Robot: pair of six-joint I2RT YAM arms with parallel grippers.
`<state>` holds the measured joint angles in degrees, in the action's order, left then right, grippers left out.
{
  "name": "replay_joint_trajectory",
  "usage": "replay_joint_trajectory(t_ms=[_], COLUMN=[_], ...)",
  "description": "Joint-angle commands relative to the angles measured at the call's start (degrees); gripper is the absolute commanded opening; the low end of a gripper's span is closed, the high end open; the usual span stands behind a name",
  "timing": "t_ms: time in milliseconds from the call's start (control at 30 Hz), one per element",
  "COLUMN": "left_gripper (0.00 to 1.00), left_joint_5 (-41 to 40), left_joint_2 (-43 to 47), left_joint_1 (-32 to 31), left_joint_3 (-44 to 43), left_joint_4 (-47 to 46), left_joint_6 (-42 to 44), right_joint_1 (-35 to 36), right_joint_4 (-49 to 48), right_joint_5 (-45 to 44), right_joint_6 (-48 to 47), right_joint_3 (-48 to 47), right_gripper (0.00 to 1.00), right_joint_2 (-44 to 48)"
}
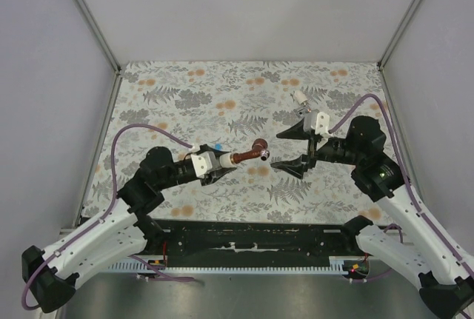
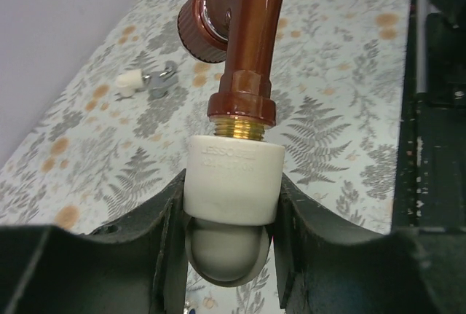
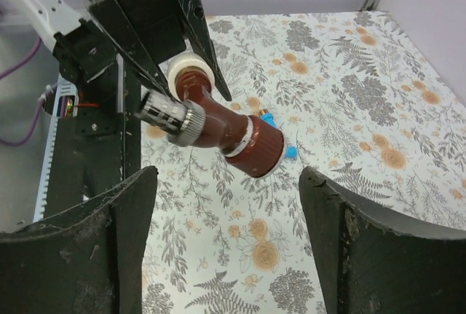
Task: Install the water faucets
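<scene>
Reddish-brown glossy faucet [image 2: 247,52] is held above the floral-patterned bench [image 1: 185,97], its brass thread entering a matte white plastic pipe fitting [image 2: 233,179]. Your left end effector [image 1: 215,165] is clamped on that fitting. You can see the ribbed round knob [image 2: 200,30] and a knurled chrome spout tip [image 3: 167,114]. Your right end effector [image 3: 226,219] stands wide apart near the faucet, touching nothing. A small blue object [image 3: 280,135] behind the knob is mostly hidden
</scene>
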<state>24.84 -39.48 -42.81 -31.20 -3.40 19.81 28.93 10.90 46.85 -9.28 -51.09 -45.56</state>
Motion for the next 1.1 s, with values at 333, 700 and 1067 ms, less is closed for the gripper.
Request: replay_joint_trajectory(t_ms=[333,700,1067], left_gripper=[0.02,0.02,0.02], left_joint_5=[14.1,14.1,-3.6], left_joint_2=[-3.0,-4.3,0.7], left_joint_1=[1.0,1.0,0.4], left_joint_3=[-5.4,-5.9,-0.2], left_joint_4=[-5.5,-5.5,-7.0], left_joint_6=[-7.3,-7.4,4.1], right_joint_1=[1.0,5.0,5.6], right_joint_4=[-2.9,-1.6,-4.3], right_joint_5=[14.8,13.5,-2.2], right_joint_6=[-5.1,-4.3,32.2], right_joint_3=[-3.3,-6.4,-8.4], right_gripper=[0.79,0.65,0.06], right_joint_2=[-7.0,-12.4,-19.6])
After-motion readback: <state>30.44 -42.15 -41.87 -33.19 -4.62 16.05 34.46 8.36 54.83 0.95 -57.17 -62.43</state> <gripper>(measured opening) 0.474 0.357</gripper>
